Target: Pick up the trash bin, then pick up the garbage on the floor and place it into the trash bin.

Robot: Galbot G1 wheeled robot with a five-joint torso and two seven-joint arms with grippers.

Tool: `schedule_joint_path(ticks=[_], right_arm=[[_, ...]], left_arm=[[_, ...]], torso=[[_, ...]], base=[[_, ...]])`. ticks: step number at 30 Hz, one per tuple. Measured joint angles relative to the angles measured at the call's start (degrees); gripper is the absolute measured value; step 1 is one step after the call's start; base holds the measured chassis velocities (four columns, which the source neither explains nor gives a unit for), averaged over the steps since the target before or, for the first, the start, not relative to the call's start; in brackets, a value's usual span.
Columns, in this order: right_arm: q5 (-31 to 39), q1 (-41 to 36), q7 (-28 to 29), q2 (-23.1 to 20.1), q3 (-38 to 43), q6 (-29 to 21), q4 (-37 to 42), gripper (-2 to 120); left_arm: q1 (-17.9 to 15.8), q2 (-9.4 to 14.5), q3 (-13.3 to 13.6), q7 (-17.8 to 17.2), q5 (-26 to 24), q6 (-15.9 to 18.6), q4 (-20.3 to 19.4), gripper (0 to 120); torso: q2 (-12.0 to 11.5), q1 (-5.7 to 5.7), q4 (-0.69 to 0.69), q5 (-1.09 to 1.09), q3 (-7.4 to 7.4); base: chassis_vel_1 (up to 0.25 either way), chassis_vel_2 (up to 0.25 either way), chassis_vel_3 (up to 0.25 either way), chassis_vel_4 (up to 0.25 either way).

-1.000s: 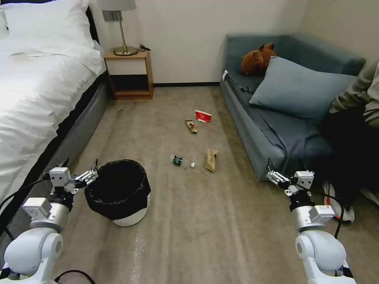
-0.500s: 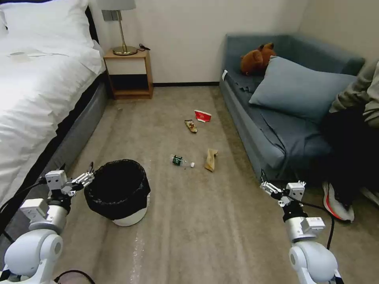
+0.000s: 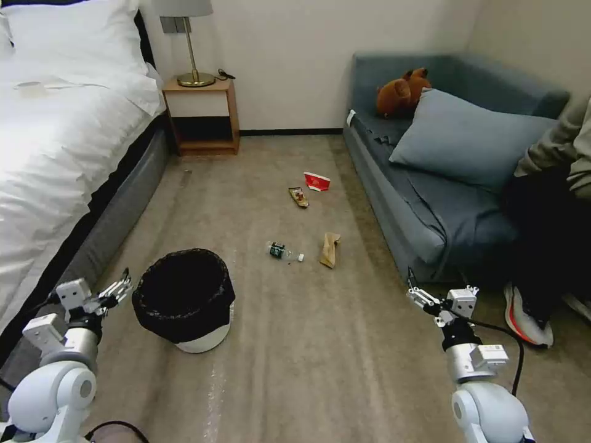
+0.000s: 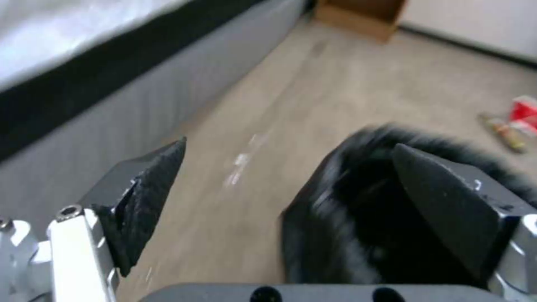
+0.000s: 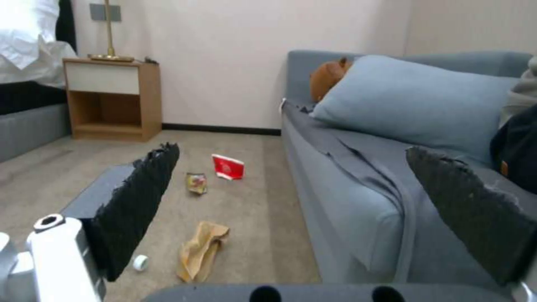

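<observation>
I have the left gripper high over the carpet, just beside the trash bin on its bed side, not touching it. Its fingers are spread wide with nothing between them; from the left wrist camera one finger sits over bare floor and the other over the black bag folded over the bin's rim. The bin stands upright on the floor, white base showing under the crinkly liner, close to the bed.

My right gripper hangs near the front corner of the sofa, above the carpet, fingers wide apart and empty.

The garbage lies scattered on the floor between the bin and the sofa. The clear bottle with the green label is on its side, and the tan paper bag lies just beside it toward the sofa. Farther off, the snack wrapper and the flattened red-and-white cup sit near each other. In the right wrist camera I see the paper bag, wrapper and cup between the fingers.

A brown plush toy rests on the sofa behind a blue pillow, and a nightstand with a lamp stands against the far wall.
</observation>
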Motion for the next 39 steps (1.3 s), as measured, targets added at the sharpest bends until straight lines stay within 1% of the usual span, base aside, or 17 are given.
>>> schedule_joint_path(ticks=[2,3,5,6,10,13,14,15,16,17,19,20,22,25,29,35,39], right_arm=[[-0.2,-0.5,-0.2,0.2,0.0,0.3,0.3,100],[-0.2,-0.5,-0.2,0.2,0.0,0.3,0.3,100],[-0.9,-1.0,-0.3,0.5,-0.4,0.8,0.5,100],[-1.2,-1.3,-0.5,0.7,-0.5,1.2,0.5,100],[-1.8,-1.9,-1.0,0.9,-0.5,1.8,0.6,100],[-2.1,-2.4,-1.3,1.1,-0.2,2.3,0.5,100],[-2.2,-2.6,-1.4,1.2,0.1,2.5,0.3,100],[-2.2,-2.6,-1.4,1.2,0.3,2.7,0.3,100],[-2.2,-2.6,-1.4,1.2,0.3,2.7,0.3,100],[-2.3,-2.8,-1.4,1.3,0.4,2.8,0.2,100],[-2.3,-2.8,-1.4,1.4,0.4,2.9,0.2,100],[-2.3,-2.8,-1.4,1.4,0.4,2.9,0.2,100],[-2.5,-2.7,-1.5,1.6,0.3,2.9,0.4,100],[-2.8,-2.5,-1.5,1.8,0.1,2.9,0.4,100],[-2.9,-2.4,-1.5,1.9,-0.1,2.9,0.4,100],[-3.3,-2.4,-1.5,2.1,-0.6,2.9,0.3,100],[-3.6,-2.6,-1.8,2.3,-0.9,3.2,0.0,100]], left_arm=[[0.5,-0.5,0.0,-6.3,-4.7,3.7,1.1,99],[0.5,-0.5,0.0,-6.3,-4.7,3.7,1.1,99],[1.2,-1.2,0.1,-13.6,-10.2,7.9,2.3,99],[1.3,-1.3,0.1,-15.1,-11.2,8.7,2.5,99],[1.3,-1.4,0.1,-15.6,-11.7,9.1,2.6,99],[0.2,-2.2,0.6,-14.0,-9.8,9.7,4.1,98],[0.1,-2.5,0.8,-13.2,-9.0,10.0,3.7,98],[0.3,-2.5,0.8,-12.8,-8.5,9.9,2.9,98],[0.3,-2.5,0.8,-12.8,-8.5,9.9,2.9,98],[0.4,-2.5,0.6,-12.1,-7.1,9.3,2.2,98],[0.4,-2.5,0.4,-11.2,-5.0,7.8,2.0,98],[0.4,-2.5,0.4,-11.2,-5.0,7.8,2.0,98],[0.9,-2.4,-0.1,-9.3,-1.8,5.2,1.2,98],[1.5,-2.4,-0.2,-8.4,-0.8,4.0,0.2,98],[1.2,-2.4,-0.3,-8.4,-1.0,3.7,0.2,98],[-0.9,-2.8,1.1,-8.7,-4.6,3.9,2.0,97],[-2.7,-2.9,2.2,-8.3,-7.8,5.0,3.7,97]], torso=[[0.0,0.0,0.01,-0.01,0.0],[0.0,0.0,0.01,-0.01,0.0],[0.0,0.0,0.0,0.0,0.0],[0.0,0.0,0.01,-0.01,0.0],[0.0,0.0,0.0,0.0,0.0],[0.0,0.0,0.01,0.01,0.0],[0.0,0.0,-0.02,-0.1,0.0],[0.0,0.0,0.0,-0.02,0.0],[0.0,0.0,0.0,-0.02,0.0],[0.0,0.0,-0.01,0.06,0.0],[0.0,0.0,0.0,-0.04,0.0],[0.0,0.0,0.0,-0.04,0.0],[0.0,0.0,0.0,0.02,0.0],[0.0,0.0,0.01,0.0,0.0],[0.0,0.0,0.02,-0.01,0.0],[0.0,0.0,0.01,0.0,0.0],[0.0,0.0,0.0,0.0,0.0]], base=[[0.0,0.0,0.0,0.0],[0.0,0.0,0.0,0.0],[0.0,0.0,0.0,0.0],[0.0,0.0,0.0,0.0],[0.0,0.0,0.0,0.0],[0.0,0.0,0.0,0.0],[0.0,0.0,0.0,0.0],[0.0,0.0,0.0,0.0],[0.0,0.0,0.0,0.0],[0.0,0.0,0.0,0.0],[0.0,0.0,0.0,0.0],[0.0,0.0,0.0,0.0],[0.0,0.0,0.0,0.0],[0.0,0.0,0.0,0.0],[0.0,0.0,0.0,0.0],[0.0,0.0,0.0,0.0],[0.0,0.0,0.0,0.0]])
